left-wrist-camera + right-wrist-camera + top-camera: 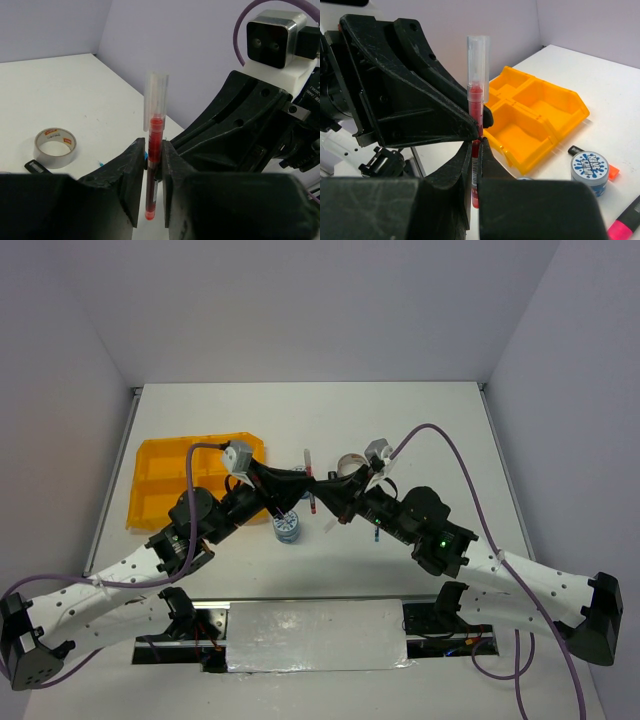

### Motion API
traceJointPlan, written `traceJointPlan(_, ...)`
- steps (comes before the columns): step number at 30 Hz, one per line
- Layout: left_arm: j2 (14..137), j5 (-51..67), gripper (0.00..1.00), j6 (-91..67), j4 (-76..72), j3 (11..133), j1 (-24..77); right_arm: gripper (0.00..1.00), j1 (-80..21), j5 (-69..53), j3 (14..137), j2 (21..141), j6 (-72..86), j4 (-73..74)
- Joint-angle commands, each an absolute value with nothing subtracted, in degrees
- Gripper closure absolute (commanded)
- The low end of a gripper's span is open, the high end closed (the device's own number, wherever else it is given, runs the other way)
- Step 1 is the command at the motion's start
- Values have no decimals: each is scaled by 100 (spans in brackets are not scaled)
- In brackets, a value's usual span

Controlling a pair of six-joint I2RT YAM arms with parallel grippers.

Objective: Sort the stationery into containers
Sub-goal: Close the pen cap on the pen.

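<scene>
Left claw (154, 165), mine, is closing on the red pen (155, 131), upright above the table (65, 95). Right claw (476, 150), jaws closed, grips the same pen. Yellow-orange tray (520, 140) lies well apart, leftward.

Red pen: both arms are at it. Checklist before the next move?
1. Left fingers closed on the red pen: not yet, one on each side of the barrel.
2. Right fingers closed on the same pen: ok, gripping low on the barrel.
3. Pen upright between the two claws: ok.
4. Yellow tray has room: ok, the compartments in view look empty.
5. Left arm's path to the tray is clear: cannot tell. The patterned jar stands just off the tray's corner.
6. One grip alone would hold the pen: cannot tell.
</scene>
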State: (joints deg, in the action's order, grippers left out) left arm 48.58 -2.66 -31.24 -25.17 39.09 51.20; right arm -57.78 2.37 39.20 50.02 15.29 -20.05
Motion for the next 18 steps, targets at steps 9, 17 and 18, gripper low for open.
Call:
traceJointPlan(9,4913,-44,92,-2883,-3014,3902,5142,100,-5818,53,3955,4948,1521,-2347)
traceJointPlan(17,4887,430,100,-2699,-3190,3867,5150,67,-5810,-237,4008,4983,1389,-2031)
traceJointPlan(18,4887,518,100,-2681,-3217,3867,5150,65,-5818,-255,4008,5001,1380,-2004)
